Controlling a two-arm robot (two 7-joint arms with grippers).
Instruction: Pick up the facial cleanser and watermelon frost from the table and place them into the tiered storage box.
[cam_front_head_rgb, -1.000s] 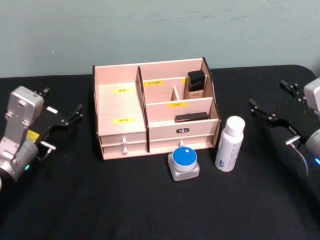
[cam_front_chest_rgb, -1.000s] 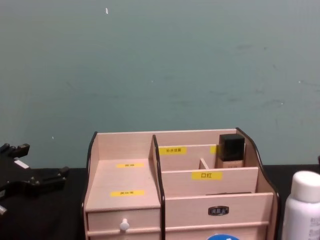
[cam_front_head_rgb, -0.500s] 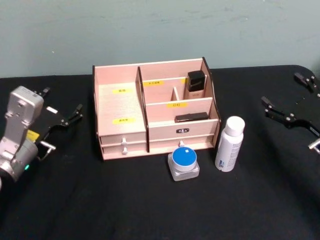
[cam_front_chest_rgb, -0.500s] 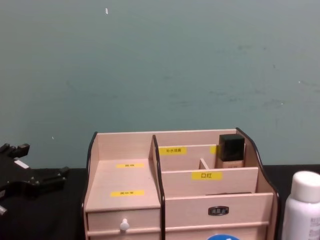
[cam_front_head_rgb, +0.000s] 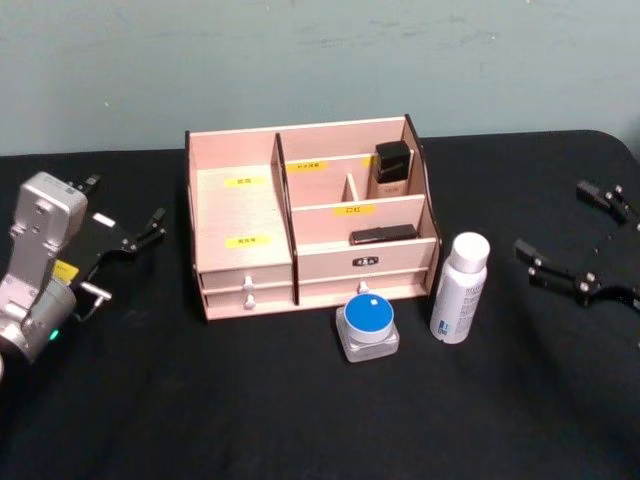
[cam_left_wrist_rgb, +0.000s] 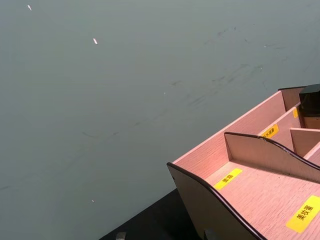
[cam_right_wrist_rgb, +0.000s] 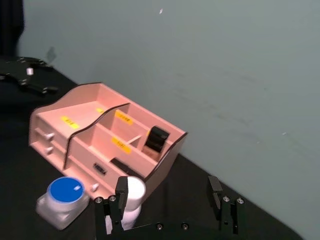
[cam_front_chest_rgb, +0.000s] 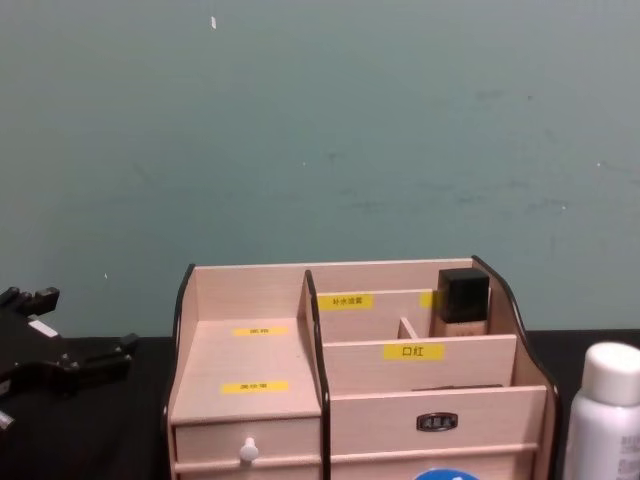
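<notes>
The facial cleanser (cam_front_head_rgb: 460, 288) stands upright on the black table just right of the tiered storage box (cam_front_head_rgb: 232, 210). The watermelon frost (cam_front_head_rgb: 367, 327), a squat jar with a blue lid, sits in front of the box's right drawers. My right gripper (cam_front_head_rgb: 552, 216) hovers open to the right of the cleanser, apart from it. In the right wrist view this gripper (cam_right_wrist_rgb: 167, 192) is spread wide, with the cleanser (cam_right_wrist_rgb: 134, 191) behind one finger and the watermelon frost (cam_right_wrist_rgb: 64, 200) beside the box (cam_right_wrist_rgb: 90, 131). My left gripper (cam_front_head_rgb: 128, 200) rests open to the left of the box.
A small beige bottle with a black cap (cam_front_head_rgb: 392, 168) stands in the box's back right compartment. A flat dark item (cam_front_head_rgb: 383, 234) lies in the compartment below it. The black table (cam_front_head_rgb: 300, 420) has free room in front. A teal wall rises behind.
My right gripper has shifted to the right and then toward the table's front, and its arm body has left the head view. The left arm, cleanser and jar have not moved.
</notes>
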